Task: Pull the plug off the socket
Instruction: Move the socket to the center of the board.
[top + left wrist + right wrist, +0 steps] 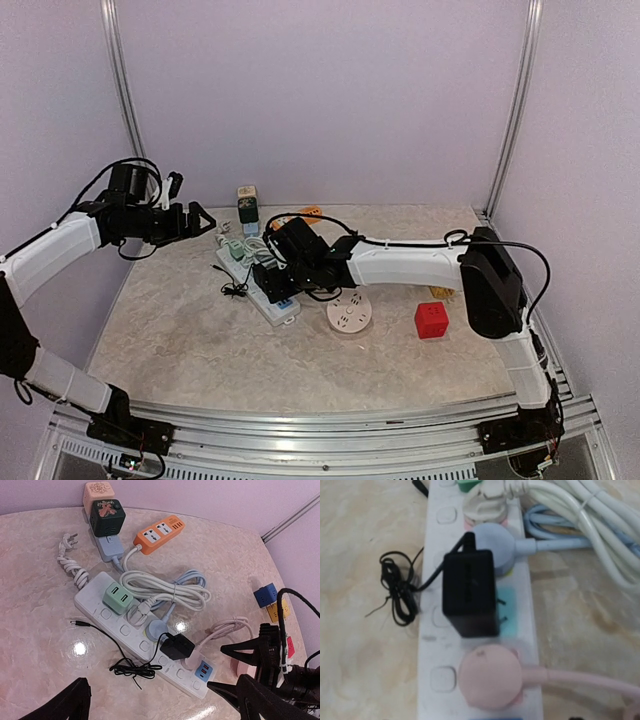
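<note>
A long white power strip [97,611] lies diagonally on the marble table. Plugged into it in a row are a green USB adapter [119,599], a white plug [485,502], a round grey-blue plug [492,542], a black adapter [469,592] and a round pink plug [490,677] with a pink cord. My right gripper [272,280] hovers just above the strip's near end, over the pink plug [192,662]. Its dark fingers [235,647] stand apart with nothing between them. My left gripper [205,222] hangs open at the far left, well away from the strip.
An orange power strip [159,534] and two cube sockets [106,516] sit behind the white strip. A coiled white cable [170,587] and a thin black wire bundle [132,669] lie beside it. A round white socket [349,314] and a red cube [431,319] are to the right.
</note>
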`<state>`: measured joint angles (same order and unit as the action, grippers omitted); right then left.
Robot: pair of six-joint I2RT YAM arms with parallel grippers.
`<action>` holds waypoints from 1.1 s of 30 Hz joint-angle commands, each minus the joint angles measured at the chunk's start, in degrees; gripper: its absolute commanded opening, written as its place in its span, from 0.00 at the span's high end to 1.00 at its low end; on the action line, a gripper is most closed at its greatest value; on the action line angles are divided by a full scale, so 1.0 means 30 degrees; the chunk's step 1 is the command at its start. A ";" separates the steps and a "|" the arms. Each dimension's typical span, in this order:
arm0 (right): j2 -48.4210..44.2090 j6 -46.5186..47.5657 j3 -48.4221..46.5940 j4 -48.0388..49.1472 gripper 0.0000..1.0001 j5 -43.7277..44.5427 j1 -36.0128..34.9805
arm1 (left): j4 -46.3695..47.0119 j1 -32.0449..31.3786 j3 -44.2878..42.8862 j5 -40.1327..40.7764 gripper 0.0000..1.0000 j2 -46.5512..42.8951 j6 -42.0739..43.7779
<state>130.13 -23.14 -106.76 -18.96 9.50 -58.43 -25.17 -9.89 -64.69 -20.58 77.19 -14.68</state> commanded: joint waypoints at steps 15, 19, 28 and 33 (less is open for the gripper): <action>0.3816 0.4084 -0.4668 -0.3320 0.23 0.0879 0.0544 | -0.0380 0.0016 -0.0037 0.0033 0.01 0.0023 0.0293; 0.3929 0.5843 -0.4570 -0.3325 0.27 -0.0990 0.0838 | -0.0379 0.0016 -0.0059 0.0132 0.01 0.0023 0.0321; 0.4531 1.0167 -0.5847 -0.3704 0.26 -0.2162 0.1123 | -0.0427 0.0016 -0.0052 0.0112 0.01 0.0299 0.0322; 0.5377 1.1488 -0.7368 -0.4938 0.27 -0.3874 0.1467 | -0.0467 0.0016 -0.0089 0.0143 0.01 0.0388 0.0322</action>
<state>143.48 5.98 -125.43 -29.61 2.48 -55.18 -25.58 -9.89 -64.69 -20.53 77.62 -14.68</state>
